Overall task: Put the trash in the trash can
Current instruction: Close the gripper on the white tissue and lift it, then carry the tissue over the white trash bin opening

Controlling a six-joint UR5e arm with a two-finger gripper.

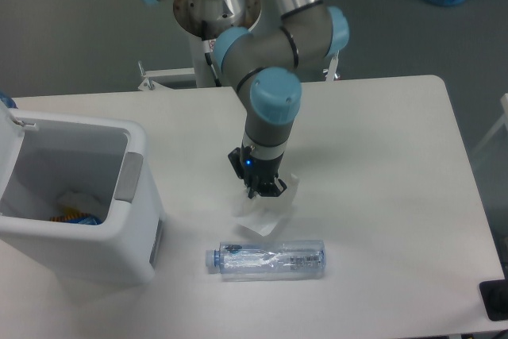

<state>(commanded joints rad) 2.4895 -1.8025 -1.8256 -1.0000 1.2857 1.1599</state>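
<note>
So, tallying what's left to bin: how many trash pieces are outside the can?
2: the paper wrapper under the claw, mid-table, and the plastic bottle lying near the table's front edge.

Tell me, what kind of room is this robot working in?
Probably a robotics lab or test cell: an industrial arm on a pedestal base works at a plain white table over a bare grey floor, with staged rubbish beside an open bin.

White wrapper (266, 210); clear bottle (270, 260), blue cap (211, 260).
</note>
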